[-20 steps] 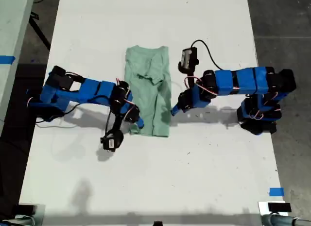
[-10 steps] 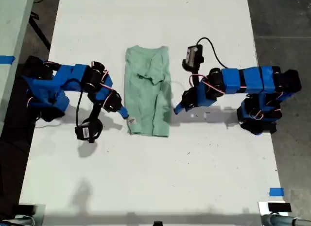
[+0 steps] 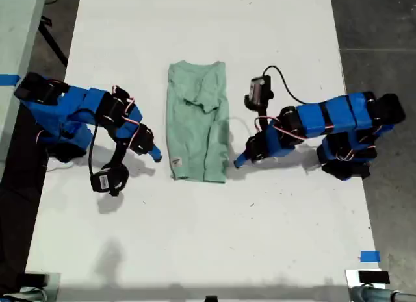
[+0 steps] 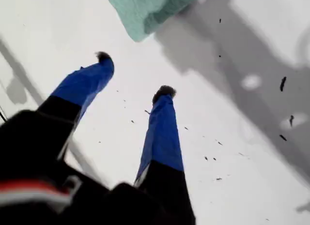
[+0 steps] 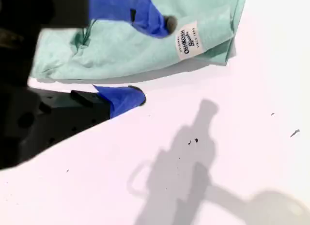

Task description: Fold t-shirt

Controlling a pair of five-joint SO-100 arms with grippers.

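Flanking the lengthwise-folded t-shirt (image 3: 197, 130) mid-table (image 3: 195, 250), both hang released and empty. In the exterior view, the first gripper (image 3: 239, 162) sits at its 4 o'clock and the second gripper (image 3: 156, 155) at 8 o'clock, likely poised for the hem corners.

The only lettering sits on a small white tag (image 5: 188, 40) sewn at a corner of the folded t-shirt (image 5: 145, 46), seen in the second wrist view. It carries a few short lines of dark print, but the letters are too blurred to make out with any certainty. In the exterior view the same tag (image 3: 176, 162) shows only as a pale fleck on the t-shirt's (image 3: 197, 120) lower corner toward that view's left, with nothing legible on it.
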